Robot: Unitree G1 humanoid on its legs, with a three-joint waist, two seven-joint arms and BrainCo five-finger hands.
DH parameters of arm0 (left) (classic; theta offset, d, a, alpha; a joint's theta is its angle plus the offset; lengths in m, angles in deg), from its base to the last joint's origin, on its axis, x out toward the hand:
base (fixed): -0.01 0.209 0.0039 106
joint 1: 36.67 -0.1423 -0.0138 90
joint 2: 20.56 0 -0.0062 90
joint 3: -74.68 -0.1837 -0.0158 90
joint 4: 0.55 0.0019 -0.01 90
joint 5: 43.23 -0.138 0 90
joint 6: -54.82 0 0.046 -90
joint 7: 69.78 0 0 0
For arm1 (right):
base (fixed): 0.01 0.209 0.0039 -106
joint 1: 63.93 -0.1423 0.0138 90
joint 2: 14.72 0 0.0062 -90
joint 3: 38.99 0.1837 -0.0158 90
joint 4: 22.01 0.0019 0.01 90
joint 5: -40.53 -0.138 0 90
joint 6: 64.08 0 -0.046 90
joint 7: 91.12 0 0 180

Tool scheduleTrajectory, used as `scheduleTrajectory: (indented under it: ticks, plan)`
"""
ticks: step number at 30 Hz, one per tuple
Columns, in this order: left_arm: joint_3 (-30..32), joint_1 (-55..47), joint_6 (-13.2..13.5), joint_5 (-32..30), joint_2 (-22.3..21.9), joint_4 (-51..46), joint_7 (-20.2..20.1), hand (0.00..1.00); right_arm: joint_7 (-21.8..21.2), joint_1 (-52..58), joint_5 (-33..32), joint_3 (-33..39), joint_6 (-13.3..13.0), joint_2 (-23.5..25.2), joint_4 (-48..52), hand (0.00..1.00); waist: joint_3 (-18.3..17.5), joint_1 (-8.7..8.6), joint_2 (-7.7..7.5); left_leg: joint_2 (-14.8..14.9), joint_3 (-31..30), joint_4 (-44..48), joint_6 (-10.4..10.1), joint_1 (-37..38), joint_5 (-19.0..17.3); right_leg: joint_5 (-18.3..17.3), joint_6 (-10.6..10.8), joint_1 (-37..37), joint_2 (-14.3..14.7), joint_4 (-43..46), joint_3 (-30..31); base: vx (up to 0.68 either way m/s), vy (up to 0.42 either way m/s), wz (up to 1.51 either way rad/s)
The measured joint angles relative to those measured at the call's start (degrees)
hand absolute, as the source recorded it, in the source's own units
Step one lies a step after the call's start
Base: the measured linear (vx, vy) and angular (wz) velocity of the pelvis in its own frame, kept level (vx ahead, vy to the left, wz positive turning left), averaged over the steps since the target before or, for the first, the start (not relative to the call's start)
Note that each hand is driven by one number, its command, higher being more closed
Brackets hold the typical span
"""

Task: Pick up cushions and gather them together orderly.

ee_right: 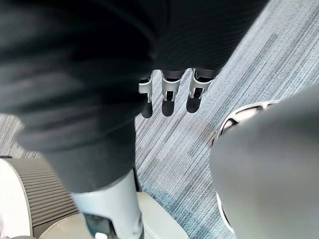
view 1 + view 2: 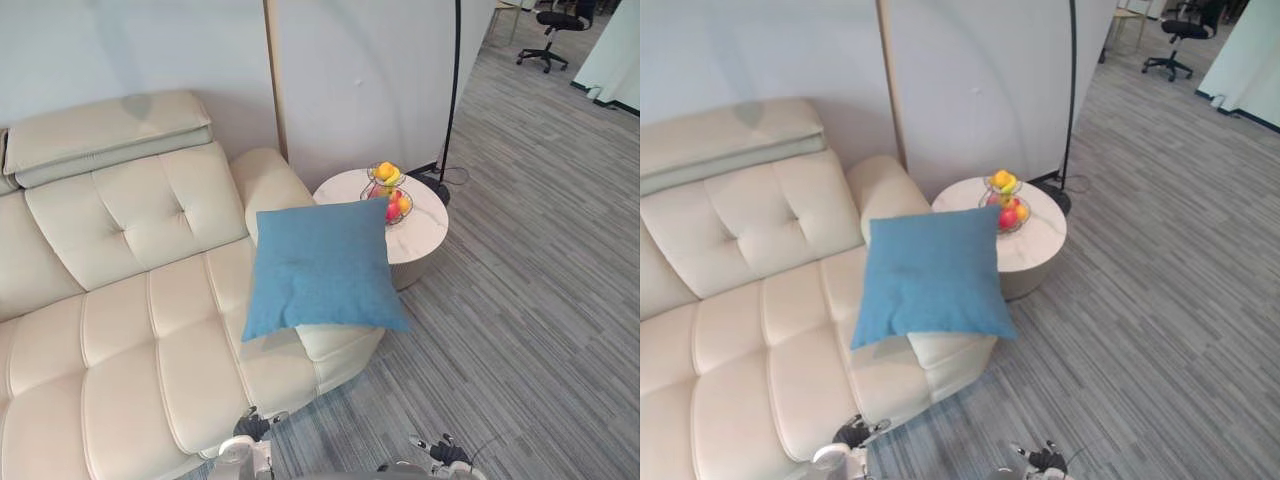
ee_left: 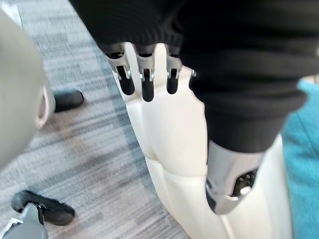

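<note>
Although it sits partly on the seat, the blue cushion [image 2: 320,268] overhangs the end of the cream sofa [image 2: 130,330] at the centre of the left eye view. Its upper edge leans against the rounded armrest [image 2: 268,180], and its lower right corner hangs past the seat edge over the grey striped carpet [image 2: 540,300]. A cushion-like headrest [image 2: 110,135] lies on top of the sofa back at the upper left.

Just right of the cushion stands a round white side table [image 2: 425,235], which the cushion's upper right corner overlaps in the picture. A tiered wire fruit basket [image 2: 390,195] with yellow and red fruit stands on it. A thin dark lamp pole [image 2: 455,90] rises behind the table along the wall, and an office chair [image 2: 555,25] stands at the upper right corner.

The left hand [image 3: 144,79] hangs with straight fingers and empty beside the sofa's front, with a strip of the blue cushion at the right edge of its wrist view. The right hand [image 1: 169,94] hangs over the carpet, fingers straight and apart from the thumb, holding nothing.
</note>
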Motion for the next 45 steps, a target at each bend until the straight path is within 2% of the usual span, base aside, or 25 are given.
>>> scheduleTrajectory:
  ticks: [6,10,13,14,19,20,25,26,27,31,35,37,39,40,45]
  plan:
    - [0.1,-0.4,0.1,0.2,1.6,0.9,0.2,0.00,0.3,-0.2,-0.3,-0.1,-0.2,-0.3,0.1,0.00,-0.1,0.03,0.24,-0.7,-1.4,-3.4,-0.1,0.9,1.7,0.0,0.0,-0.1,0.4,0.2,0.7,-0.01,-0.002,0.07]
    - [0.2,-0.8,0.1,1.4,2.4,0.0,1.2,0.00,0.8,-0.1,-0.5,0.0,-0.2,-2.7,4.3,0.00,-0.1,0.01,0.18,-1.0,-1.3,-3.7,-0.1,0.6,1.7,0.0,0.0,-1.1,1.0,0.2,5.0,0.01,0.006,-0.05]
    - [0.7,-1.7,0.2,3.6,4.6,-6.5,1.5,0.00,1.2,-0.2,-1.0,0.2,-0.7,-7.3,12.6,0.00,-0.2,-0.06,-0.06,-1.3,-1.5,-4.3,-0.1,-0.3,1.8,0.1,-0.1,-2.7,1.1,0.2,6.1,0.06,-0.004,-0.06]
    - [3.4,-0.3,2.1,8.1,10.4,-14.9,2.7,0.00,2.0,-2.5,-0.9,2.8,-2.0,-13.3,21.4,0.00,-1.1,-1.18,-0.61,-1.6,-6.2,-4.5,0.2,-2.2,1.7,0.2,-0.3,-4.0,1.4,-0.8,6.6,0.19,-0.010,0.09]
    - [3.4,-0.2,2.1,8.4,10.4,-15.0,2.8,0.00,2.0,-2.4,-0.9,2.8,-2.0,-13.3,21.3,0.00,-1.2,-1.91,-0.80,-1.9,-8.0,-2.8,2.0,-3.7,0.5,1.4,-0.4,-3.6,1.3,-2.7,7.8,0.06,0.022,0.12]
    - [3.5,2.3,3.2,12.6,12.2,-21.6,4.1,0.00,2.4,-6.8,-2.6,2.6,-2.1,-15.5,21.7,0.00,-1.2,-2.80,-0.78,-2.4,-10.2,-1.2,2.3,-5.8,0.3,3.9,0.2,-2.4,1.2,-7.1,8.1,-0.11,0.052,0.23]
    - [3.5,3.1,3.1,12.8,12.3,-21.6,4.7,0.00,2.8,-8.6,-2.7,1.6,-2.1,-16.2,21.7,0.00,-0.9,-3.00,-0.44,-2.5,-10.8,-1.2,1.8,-6.9,0.6,5.0,1.1,-2.9,1.2,-8.5,8.3,-0.10,0.012,0.04]
    - [2.5,10.9,3.2,14.8,13.4,-21.7,6.5,0.00,3.6,-17.1,-4.8,-2.2,-2.1,-17.9,21.7,0.00,2.0,-3.05,-0.16,-2.7,-11.6,-1.2,2.0,-11.8,2.7,7.2,0.6,-7.2,1.2,-9.2,8.1,-0.22,-0.016,0.14]
    - [1.5,13.9,3.2,14.9,13.9,-21.8,6.8,0.00,4.0,-20.7,-5.9,-3.1,-2.6,-17.9,21.7,0.00,3.6,-2.78,0.04,-2.5,-12.1,-1.2,1.9,-12.1,3.1,7.5,0.4,-7.2,1.4,-9.4,7.7,-0.19,-0.023,0.15]
    - [1.1,15.7,3.7,16.3,15.2,-23.8,7.9,0.00,4.6,-23.3,-7.4,-5.5,-3.0,-18.0,24.0,0.00,5.0,-2.44,-0.22,-2.4,-12.2,-0.4,1.9,-14.0,3.1,7.5,0.4,-8.9,1.4,-8.5,8.2,-0.02,-0.005,0.02]
    - [-0.9,24.3,3.7,17.0,17.7,-23.6,9.2,0.00,5.3,-31.2,-9.5,-9.3,-3.2,-18.4,23.9,0.00,9.0,-1.61,-1.46,-2.1,-12.3,1.5,2.2,-18.6,3.9,7.8,0.0,-14.0,1.2,-5.7,9.7,-0.09,0.004,0.01]
    - [-4.5,30.7,3.8,17.3,18.8,-22.7,10.1,0.00,5.5,-36.7,-10.8,-12.6,-3.2,-18.4,23.5,0.00,11.1,-1.28,-1.68,-2.0,-12.3,1.9,2.2,-20.3,4.7,7.7,0.0,-16.4,1.1,-4.1,10.5,-0.10,-0.003,0.05]
    - [-7.0,36.6,3.9,18.2,18.3,-22.3,10.2,0.00,5.9,-41.4,-11.6,-16.3,-3.2,-18.1,23.7,0.00,11.3,-0.85,-1.70,-1.8,-12.3,2.5,2.1,-23.1,5.1,7.7,0.0,-19.3,1.0,-3.0,10.7,-0.09,-0.017,0.05]
    - [-9.5,42.0,4.0,19.1,15.7,-22.3,11.3,0.00,6.7,-44.5,-11.7,-19.0,-3.2,-16.3,24.1,0.00,11.6,-0.29,-1.54,-1.5,-12.2,2.4,2.0,-23.1,5.6,7.2,-0.5,-19.8,1.1,-1.7,10.8,-0.04,-0.023,-0.01]
    - [-10.1,44.1,4.2,19.2,15.5,-22.3,11.5,0.00,7.4,-44.9,-13.4,-19.2,-3.2,-16.3,24.1,0.00,11.6,-0.36,-1.47,-1.5,-12.2,0.4,1.8,-23.0,7.2,7.2,-0.5,-20.6,1.2,-1.4,10.5,-0.01,0.002,0.03]
